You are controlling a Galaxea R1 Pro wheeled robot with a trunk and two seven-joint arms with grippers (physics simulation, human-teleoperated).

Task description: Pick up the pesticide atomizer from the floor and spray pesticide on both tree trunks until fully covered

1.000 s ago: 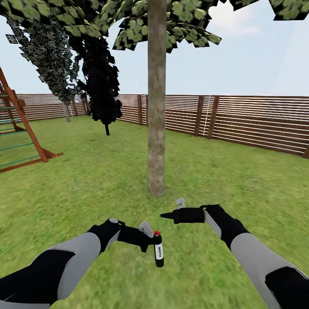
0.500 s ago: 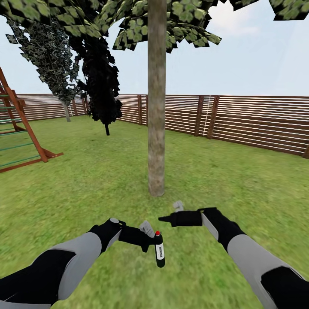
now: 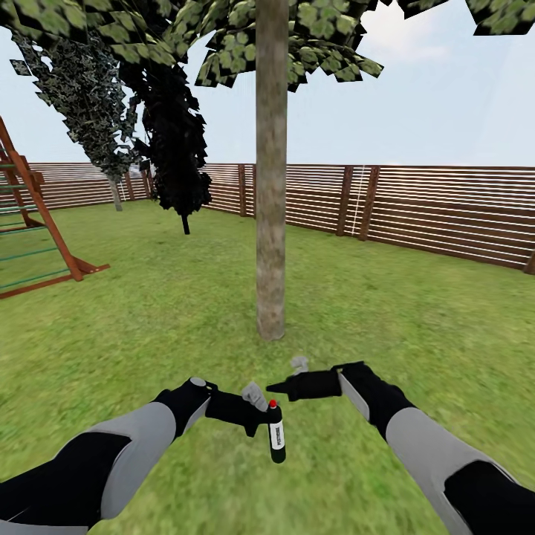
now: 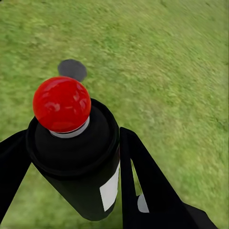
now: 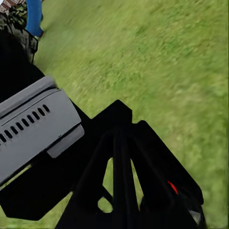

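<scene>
Our left pincer (image 3: 261, 416) is clamped on the small dark pesticide bottle with the white label and red cap (image 3: 276, 434), held upright above the green lawn (image 3: 148, 319). Our right pincer (image 3: 276, 386) hovers just beside it, its black fingers pressed together with nothing between them. Ahead, near, stands the straight pale mottled tree trunk (image 3: 270, 223) under its flat-leaved crown. So the pickup looks done; we judge the spraying of this trunk, and of a second tree, is left.
</scene>
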